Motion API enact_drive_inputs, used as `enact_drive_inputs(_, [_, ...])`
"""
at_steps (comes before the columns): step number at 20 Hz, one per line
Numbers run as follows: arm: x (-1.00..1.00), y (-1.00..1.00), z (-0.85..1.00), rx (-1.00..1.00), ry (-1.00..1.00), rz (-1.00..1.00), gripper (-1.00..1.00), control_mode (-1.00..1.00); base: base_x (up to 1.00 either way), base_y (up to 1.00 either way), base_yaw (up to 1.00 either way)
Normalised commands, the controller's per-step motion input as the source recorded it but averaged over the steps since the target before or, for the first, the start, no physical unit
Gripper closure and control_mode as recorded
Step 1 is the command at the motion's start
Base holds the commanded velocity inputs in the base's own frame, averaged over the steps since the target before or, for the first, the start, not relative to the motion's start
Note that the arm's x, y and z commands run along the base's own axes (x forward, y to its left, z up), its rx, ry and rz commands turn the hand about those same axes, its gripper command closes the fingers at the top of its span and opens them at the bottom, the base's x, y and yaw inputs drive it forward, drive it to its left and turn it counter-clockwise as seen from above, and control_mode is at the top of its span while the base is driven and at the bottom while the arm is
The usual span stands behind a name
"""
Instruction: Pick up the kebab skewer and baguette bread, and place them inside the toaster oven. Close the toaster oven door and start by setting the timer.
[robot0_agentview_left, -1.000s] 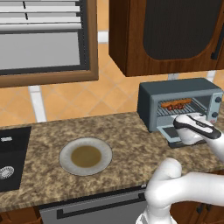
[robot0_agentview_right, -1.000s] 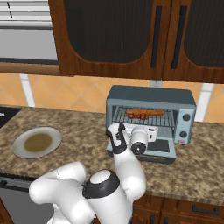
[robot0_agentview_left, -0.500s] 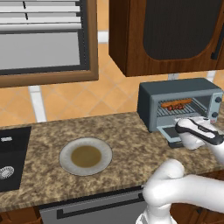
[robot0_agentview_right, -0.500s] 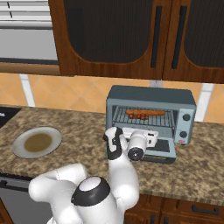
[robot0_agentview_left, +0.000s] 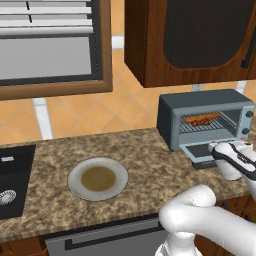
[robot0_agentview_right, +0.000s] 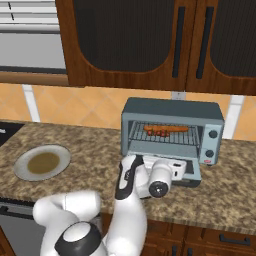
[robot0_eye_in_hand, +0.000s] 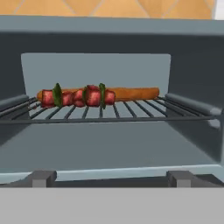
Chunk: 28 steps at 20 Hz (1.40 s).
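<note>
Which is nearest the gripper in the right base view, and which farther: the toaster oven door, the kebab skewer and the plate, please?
1. toaster oven door, dropped open just beside the gripper.
2. kebab skewer, on the rack inside, behind it.
3. plate, far left on the counter.

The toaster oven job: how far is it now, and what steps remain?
Loading looks done: the kebab skewer and the baguette bread both lie on the wire rack inside the toaster oven, and the plate is bare. The gripper is open and holds nothing. The toaster oven door is folded down, open. Left: close that door and set the timer on the side knobs.
</note>
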Motion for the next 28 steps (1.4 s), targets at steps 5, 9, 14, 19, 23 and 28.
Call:
enact_drive_inputs(5, [-0.42,-0.05,-0.03,0.00,0.11,0.00,-1.00,-1.00,0.00,0.00,0.00])
enact_drive_inputs(9, [-0.48,-0.04,-0.17,0.00,0.22,0.00,-1.00,-1.00,0.00,0.00,0.00])
enact_drive_inputs(14, [-0.45,-0.08,-0.13,0.00,0.26,0.00,-1.00,-1.00,0.00,0.00,0.00])
enact_drive_inputs(19, [-0.21,-0.01,-0.16,0.00,0.22,0.00,-1.00,-1.00,0.00,0.00,0.00])
enact_drive_inputs(23, [-0.09,0.00,-0.22,0.00,0.16,0.00,-1.00,-1.00,0.00,0.00,0.00])
enact_drive_inputs(28, [-0.04,0.00,-0.24,0.00,0.14,0.01,-1.00,-1.00,0.00,0.00,0.00])
